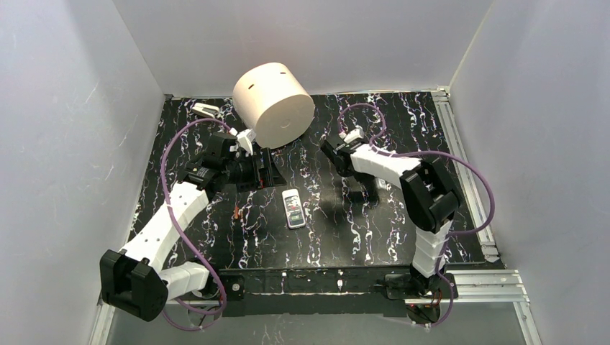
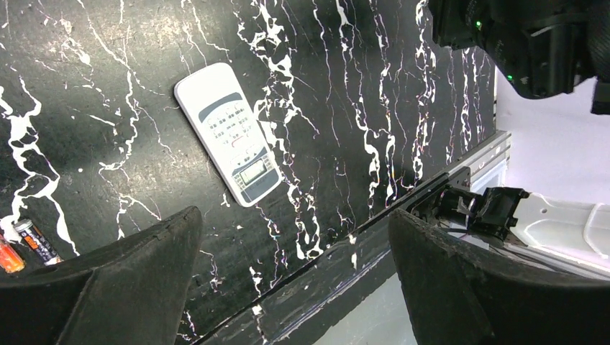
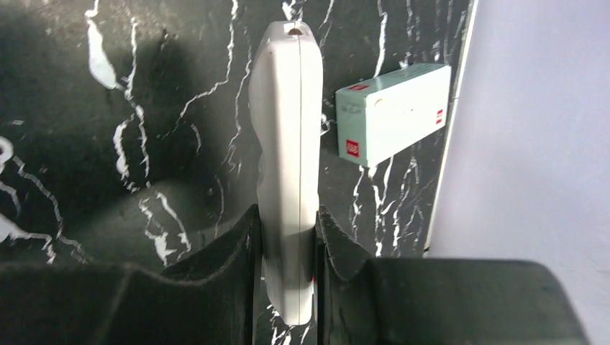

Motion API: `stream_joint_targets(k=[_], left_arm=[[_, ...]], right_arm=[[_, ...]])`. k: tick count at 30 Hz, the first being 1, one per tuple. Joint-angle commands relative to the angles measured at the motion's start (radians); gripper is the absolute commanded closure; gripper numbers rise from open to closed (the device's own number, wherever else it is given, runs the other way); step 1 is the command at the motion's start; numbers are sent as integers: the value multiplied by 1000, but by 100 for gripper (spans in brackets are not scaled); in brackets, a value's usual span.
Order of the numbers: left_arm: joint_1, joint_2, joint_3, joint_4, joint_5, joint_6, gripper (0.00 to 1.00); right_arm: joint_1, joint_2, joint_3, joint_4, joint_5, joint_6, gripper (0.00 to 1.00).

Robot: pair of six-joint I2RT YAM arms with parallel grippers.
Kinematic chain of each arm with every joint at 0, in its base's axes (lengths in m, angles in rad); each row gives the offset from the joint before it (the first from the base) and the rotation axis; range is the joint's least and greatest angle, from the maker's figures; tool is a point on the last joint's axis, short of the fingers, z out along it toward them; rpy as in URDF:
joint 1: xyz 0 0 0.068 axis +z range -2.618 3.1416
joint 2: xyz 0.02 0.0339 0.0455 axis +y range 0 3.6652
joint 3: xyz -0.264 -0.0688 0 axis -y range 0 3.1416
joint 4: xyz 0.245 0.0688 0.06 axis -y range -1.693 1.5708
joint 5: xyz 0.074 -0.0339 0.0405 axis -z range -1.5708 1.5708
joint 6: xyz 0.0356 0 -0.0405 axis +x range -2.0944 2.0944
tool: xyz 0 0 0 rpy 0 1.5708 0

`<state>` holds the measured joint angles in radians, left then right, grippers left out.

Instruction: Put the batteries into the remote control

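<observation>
Your left pincer (image 2: 295,219) stands wide, its two black fingers (image 2: 122,287) far apart at the bottom of the left wrist view; between them you look down on the black, white-veined counter (image 2: 108,65). The remote control (image 2: 229,144) lies there face up, buttons and small screen showing, flat on the counter and touching neither finger. The batteries (image 2: 29,243) lie at the lower left edge of that view, just beside one finger; one is dark with a pale label, and an orange-red one (image 2: 7,255) sits next to it, cut off by the frame; whether the two touch, you cannot tell. From the top camera the batteries sit on the counter to the left of the remote control, near it but apart, with the left arm reaching over the counter just behind them.

Your right pincer (image 3: 285,215) is narrow, clamped on a second remote (image 3: 288,129); it is white and held on edge, so you see only its side seam; one finger presses each flat face near one end, and the rest of the body sticks out past the fingertips above the counter. Beside it, close to the wall, a pale box with red labels (image 3: 392,108) lies on the counter; whether it touches the second remote, you cannot tell.

A large cream cylinder (image 1: 273,104) lies on its side at the back of the counter, just behind the left arm's end; purple cables (image 1: 169,165) loop along both arms.
</observation>
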<state>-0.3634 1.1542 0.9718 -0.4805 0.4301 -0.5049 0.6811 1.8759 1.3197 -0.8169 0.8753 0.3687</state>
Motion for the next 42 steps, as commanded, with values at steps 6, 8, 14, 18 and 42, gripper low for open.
stream_joint_targets(k=[6, 8, 14, 18, 42], left_arm=[[1, -9, 2, -21, 38, 29, 2], [2, -8, 2, -22, 40, 29, 2], [2, 1, 3, -20, 44, 29, 1], [3, 9, 14, -17, 54, 27, 1], [2, 5, 40, -45, -11, 44, 2]], right_arm=[[-12, 115, 61, 1, 121, -50, 94], [-15, 125, 65, 10, 114, -52, 93], [-20, 135, 79, 15, 44, -61, 85], [-22, 120, 78, 16, -26, -64, 76], [-31, -154, 58, 91, -506, -91, 31]])
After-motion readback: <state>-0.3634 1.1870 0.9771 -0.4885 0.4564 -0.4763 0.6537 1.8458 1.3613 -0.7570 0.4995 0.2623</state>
